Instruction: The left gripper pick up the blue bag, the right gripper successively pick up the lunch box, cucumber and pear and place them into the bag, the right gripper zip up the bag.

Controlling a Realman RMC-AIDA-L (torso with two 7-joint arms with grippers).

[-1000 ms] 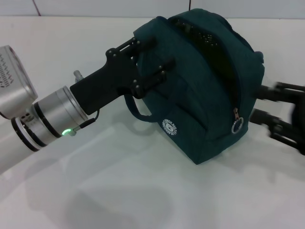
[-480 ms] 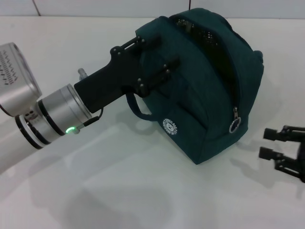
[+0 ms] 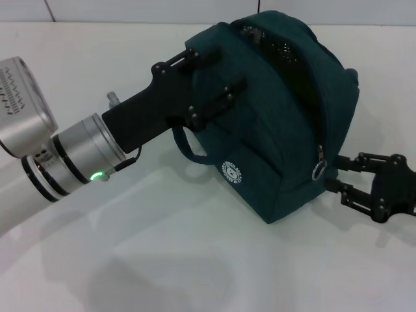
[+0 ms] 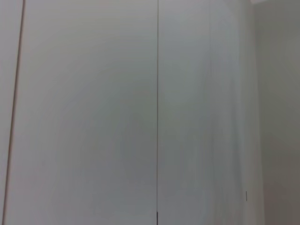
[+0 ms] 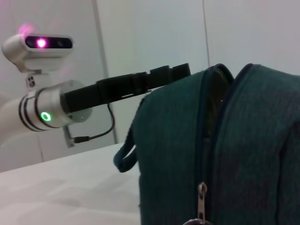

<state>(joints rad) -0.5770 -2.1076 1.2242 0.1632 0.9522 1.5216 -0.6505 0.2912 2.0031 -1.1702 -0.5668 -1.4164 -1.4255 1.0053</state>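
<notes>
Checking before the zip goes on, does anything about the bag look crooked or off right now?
The blue bag tilts, tipped toward the left gripper, which rests open against its upper edge. Its zipper gapes open along the top. The right gripper is open beside the ring pull, not yet closed on it.

blue bag (image 5: 234, 150) close up, zipper partly open; left gripper (image 5: 159, 77) at its top edge

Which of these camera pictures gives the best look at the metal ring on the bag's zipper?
The head view: the zipper ring pull hangs in full sight on the blue bag, just ahead of the right gripper. The right wrist view catches only its top edge under the slider. The left wrist view shows none of it.
</notes>
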